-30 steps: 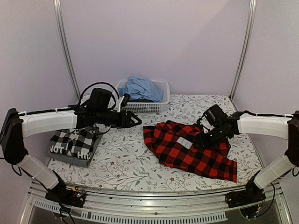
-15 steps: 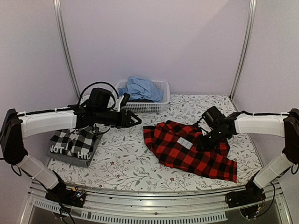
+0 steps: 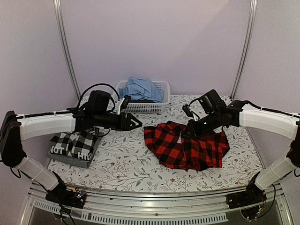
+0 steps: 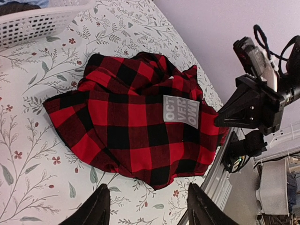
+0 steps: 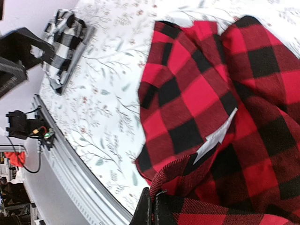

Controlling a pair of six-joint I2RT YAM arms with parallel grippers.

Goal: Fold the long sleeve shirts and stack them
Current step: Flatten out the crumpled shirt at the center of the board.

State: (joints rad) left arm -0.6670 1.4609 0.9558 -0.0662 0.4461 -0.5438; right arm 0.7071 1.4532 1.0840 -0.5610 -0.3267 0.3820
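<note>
The red-and-black check long sleeve shirt (image 3: 185, 150) lies bunched right of the table's middle, a white label (image 4: 182, 110) showing on it. My right gripper (image 3: 185, 133) is shut on a fold of its edge (image 5: 180, 176) and holds that part up over the rest. My left gripper (image 3: 138, 123) hovers open to the left of the shirt, and nothing sits between its fingers (image 4: 99, 206). At the left, a folded black-and-white check shirt (image 3: 75, 141) rests on a folded dark grey shirt with white letters (image 3: 70, 157).
A white basket (image 3: 161, 106) holding blue cloth (image 3: 140, 88) stands at the back, behind the left gripper. The table has a floral cover (image 3: 126, 164). A metal rail (image 3: 140, 194) runs along the near edge. Upright frame poles (image 3: 65, 47) stand at both back corners.
My right gripper has shut on the red-and-black shirt's edge and moved up and left with it, drawing the near right part over the rest. The left arm has barely moved.
</note>
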